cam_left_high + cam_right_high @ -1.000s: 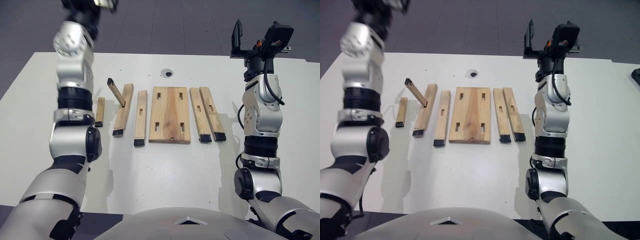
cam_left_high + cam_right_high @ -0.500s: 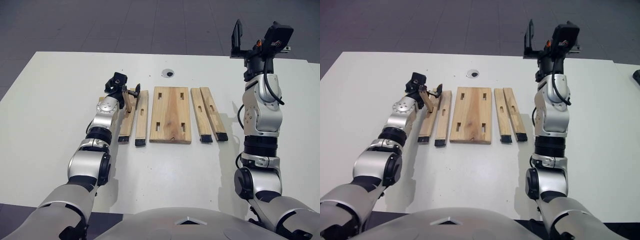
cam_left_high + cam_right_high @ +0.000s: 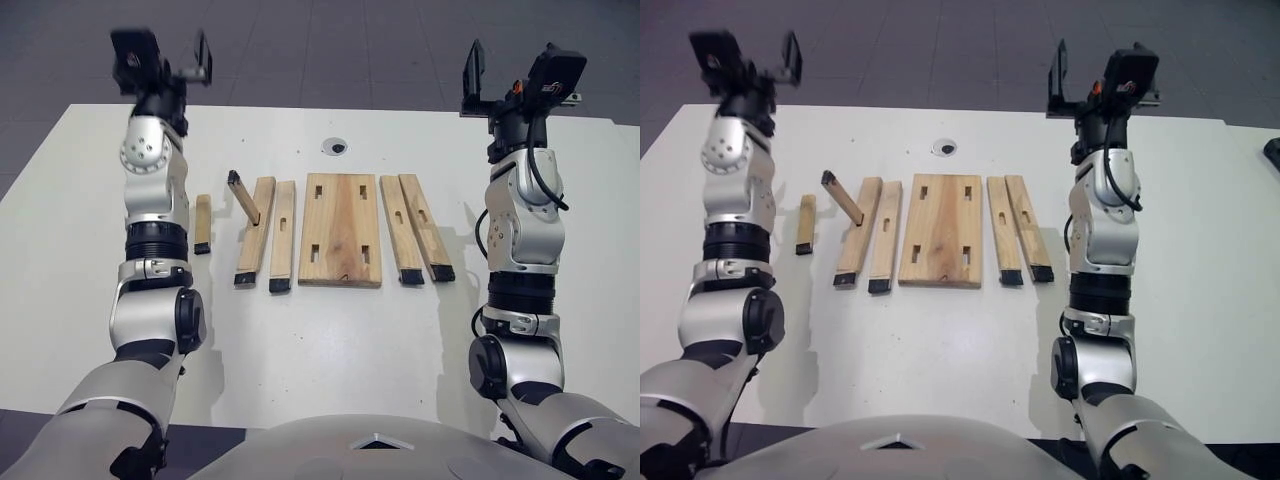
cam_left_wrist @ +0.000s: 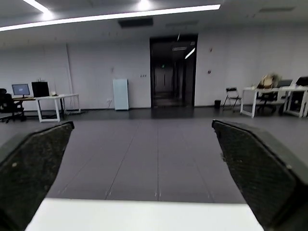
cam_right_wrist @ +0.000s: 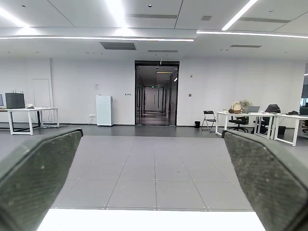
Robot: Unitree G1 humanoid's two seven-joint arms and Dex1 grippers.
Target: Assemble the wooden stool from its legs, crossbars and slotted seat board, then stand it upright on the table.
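The slotted seat board (image 3: 341,230) lies flat mid-table. Two legs (image 3: 283,235) lie left of it and two legs (image 3: 412,227) right of it. A short crossbar (image 3: 243,197) sticks up tilted from the outer left leg (image 3: 255,230). Another short crossbar (image 3: 202,223) lies flat farther left. My left gripper (image 3: 170,60) is raised high above the table's back left, open and empty, its fingers (image 4: 33,163) wide apart. My right gripper (image 3: 510,75) is held high at the back right, open and empty too, with its fingers (image 5: 38,168) spread.
A round cable hole (image 3: 335,147) sits in the white table (image 3: 320,340) behind the seat board. The table's front half is bare. Dark floor lies beyond the far edge.
My left arm dropped to the tilted crossbar half a second ago and has risen again, empty. The outer left leg has shifted slightly toward its neighbour. My right arm has not moved.
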